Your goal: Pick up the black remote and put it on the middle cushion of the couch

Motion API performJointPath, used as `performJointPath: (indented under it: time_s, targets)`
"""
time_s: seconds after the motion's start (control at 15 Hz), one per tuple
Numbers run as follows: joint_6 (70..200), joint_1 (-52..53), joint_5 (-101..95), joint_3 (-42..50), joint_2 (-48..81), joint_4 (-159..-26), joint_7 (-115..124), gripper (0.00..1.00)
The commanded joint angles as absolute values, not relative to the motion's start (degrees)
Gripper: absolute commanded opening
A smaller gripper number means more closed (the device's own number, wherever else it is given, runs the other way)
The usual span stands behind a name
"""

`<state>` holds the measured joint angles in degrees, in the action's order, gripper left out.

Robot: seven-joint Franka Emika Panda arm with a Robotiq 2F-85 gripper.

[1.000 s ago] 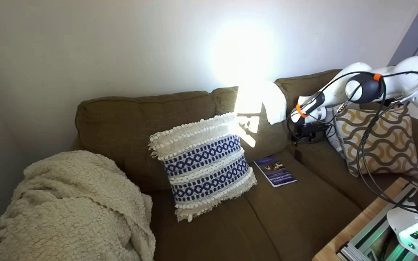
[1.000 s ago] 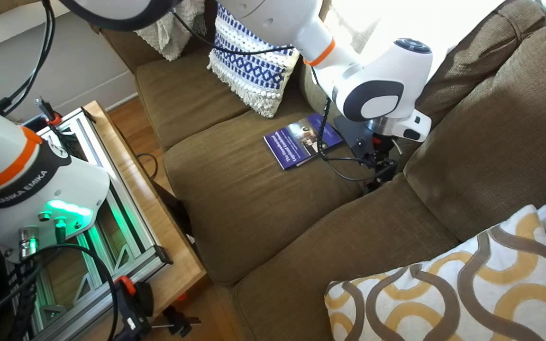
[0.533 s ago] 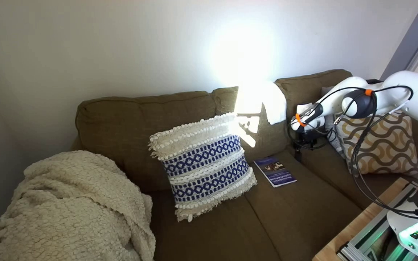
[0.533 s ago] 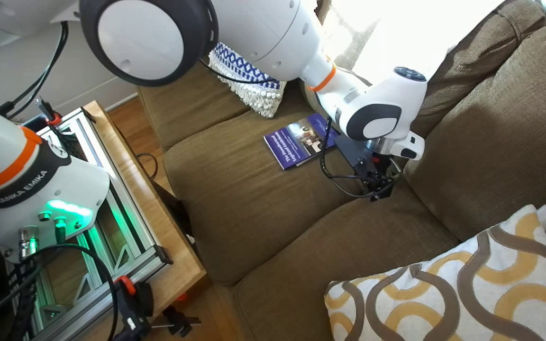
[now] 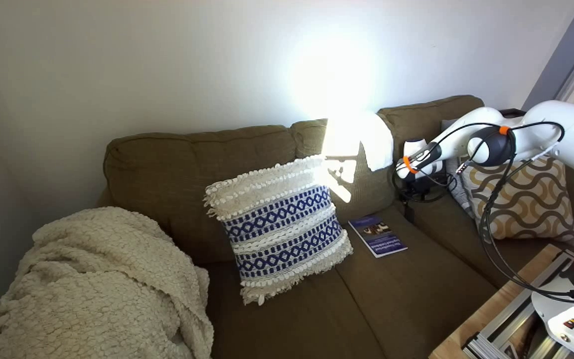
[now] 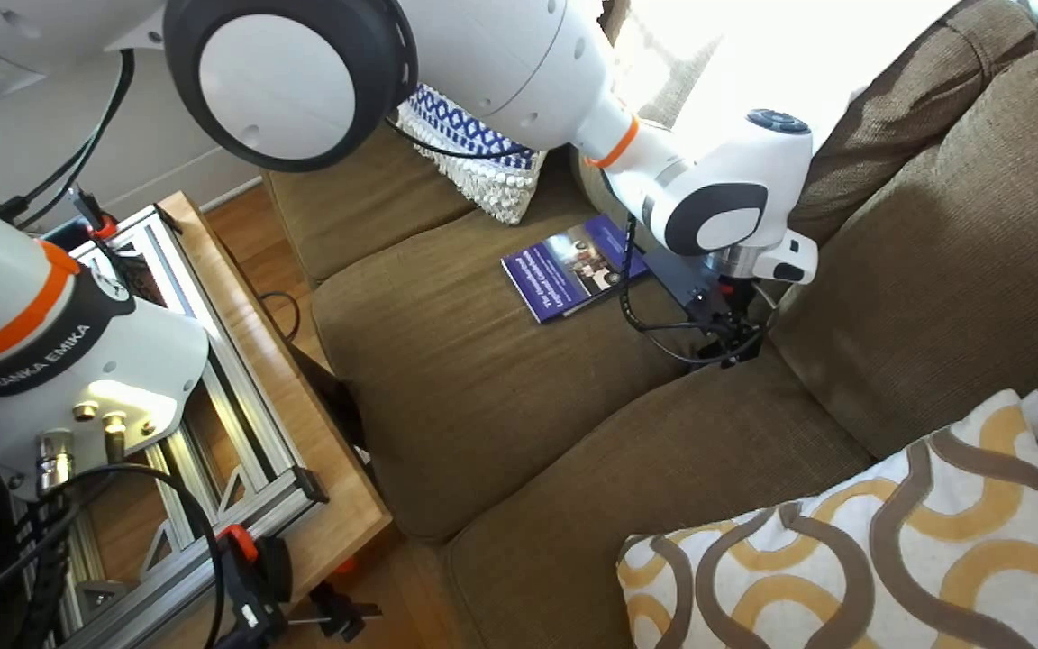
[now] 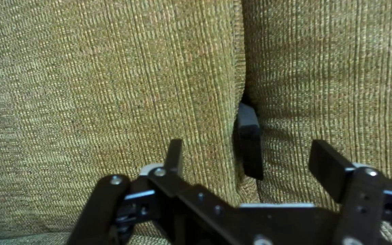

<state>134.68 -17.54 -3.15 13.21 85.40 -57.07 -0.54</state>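
Note:
The black remote (image 7: 250, 146) stands on edge, wedged in the crack between two seat cushions, in the wrist view. A dark piece of it (image 5: 409, 213) shows below the gripper in an exterior view. My gripper (image 7: 246, 149) is open, with one finger on each side of the remote and gaps on both sides. In an exterior view the gripper (image 6: 735, 350) hangs low over the cushion seam near the backrest and hides the remote there. The middle cushion (image 6: 474, 379) of the olive-brown couch (image 5: 202, 184) lies beside that seam.
A purple book (image 6: 564, 270) lies on the middle cushion. A blue-and-white fringed pillow (image 5: 287, 229) leans on the backrest. A patterned pillow (image 6: 843, 559) lies at the other side. A cream blanket (image 5: 102, 284) covers the couch end. The wooden robot stand (image 6: 339, 505) faces the couch.
The arm has come down and my gripper has lowered toward the seam, then shifted slightly toward the backrest. The light on the robot base has turned from green to whitish.

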Motion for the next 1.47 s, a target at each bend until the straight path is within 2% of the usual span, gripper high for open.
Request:
performJointPath:
  time_s: [0.0, 1.07, 1.13, 1.2, 1.27, 1.33, 1.4]
  targets:
    - [134.1, -18.6, -4.7, 12.0, 85.4, -57.4, -2.7, 1.0]
    - [136.9, -19.3, -3.5, 9.2, 85.3, -58.6, -4.1, 1.0]
    - [137.2, -19.2, -3.6, 9.1, 85.3, -59.0, -4.1, 0.97]
    - [136.6, -19.0, -3.7, 9.4, 85.3, -59.2, -3.7, 0.88]
    - [136.4, -18.8, -4.0, 9.8, 85.3, -59.5, -3.3, 0.89]
    - [136.1, -18.4, -4.4, 10.5, 85.3, -59.8, -2.6, 0.99]
    - [136.7, -18.3, -4.5, 11.0, 85.3, -60.3, -2.1, 0.95]
